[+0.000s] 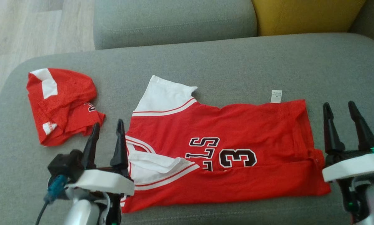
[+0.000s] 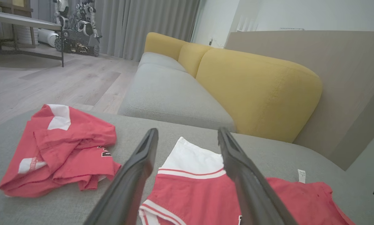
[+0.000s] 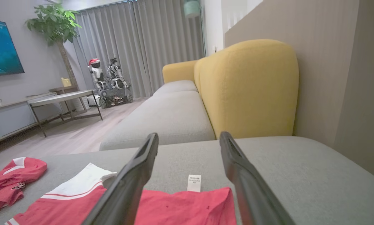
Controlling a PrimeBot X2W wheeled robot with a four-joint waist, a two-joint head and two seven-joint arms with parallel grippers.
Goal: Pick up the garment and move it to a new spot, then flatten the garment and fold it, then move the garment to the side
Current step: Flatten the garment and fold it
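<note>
The red jersey [image 1: 236,137] lies spread out on the grey sofa seat [image 1: 236,59]. Its near long edge is folded up over the number, so I think the folding step is in hand and one more fold is left. To do it well, start at the left end. The white sleeve [image 1: 165,93] sticks out at 11 o'clock of the jersey, and the bunched white bit [image 1: 155,164] sits at 8 o'clock, so both should be tucked in flat first. Then pinch both layers of cloth together, not just the top one, or the first fold may slip open. Lift low and slow, and lay one end over the other so the edges match. The little white label [image 1: 276,96] at 1 o'clock helps show where the far edge is. Keep away from the crumpled red garment [image 1: 62,103] at 9 o'clock, which lies apart from the jersey and could get dragged along. The left pincer [image 1: 108,123] is spread wide and holds nothing. Its tips point up at the jersey's 8 o'clock edge, and I cannot tell if one finger brushes the cloth. The right pincer [image 1: 338,104] is spread wide too and holds nothing. It sits just beside the jersey's right end at 3 o'clock.
</note>
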